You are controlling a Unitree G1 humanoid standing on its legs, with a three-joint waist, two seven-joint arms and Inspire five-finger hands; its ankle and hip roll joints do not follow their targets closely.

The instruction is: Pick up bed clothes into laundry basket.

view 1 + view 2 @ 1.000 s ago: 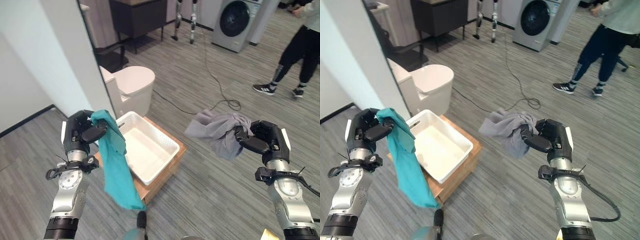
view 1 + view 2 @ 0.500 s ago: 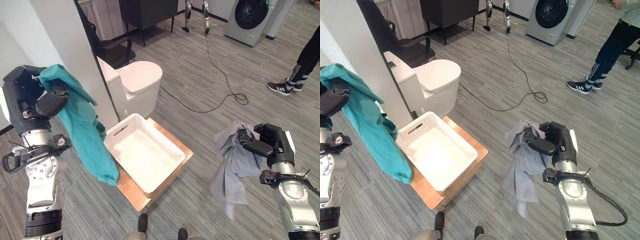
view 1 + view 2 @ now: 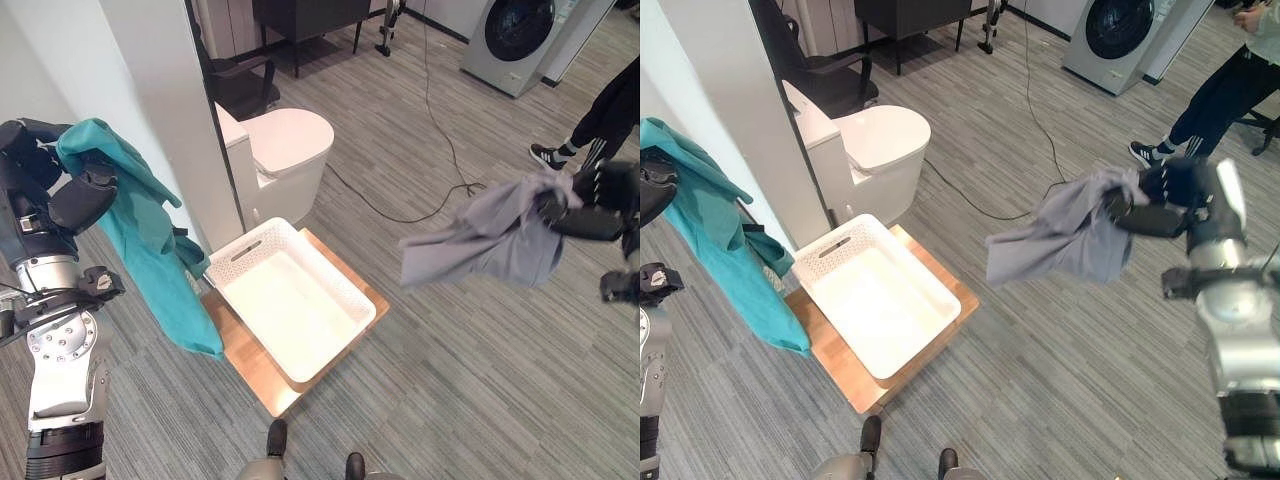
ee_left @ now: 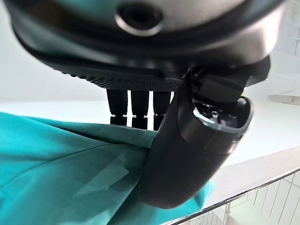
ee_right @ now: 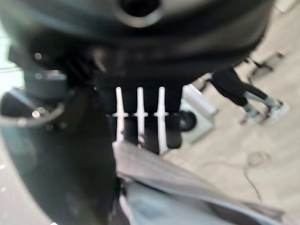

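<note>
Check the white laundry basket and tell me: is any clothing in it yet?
No. The white laundry basket is empty; the teal garment hangs from the left hand and the grey garment from the right hand.

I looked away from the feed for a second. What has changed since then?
The right hand has swung outward, and its grey garment now billows sideways instead of hanging. The left hand stays raised, clamped on the teal garment. The white basket is still empty on its wooden stand.

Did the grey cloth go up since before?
Yes. The right hand has swung the grey cloth outward; it hung low beside the white basket, now it flares out above basket level.
</note>
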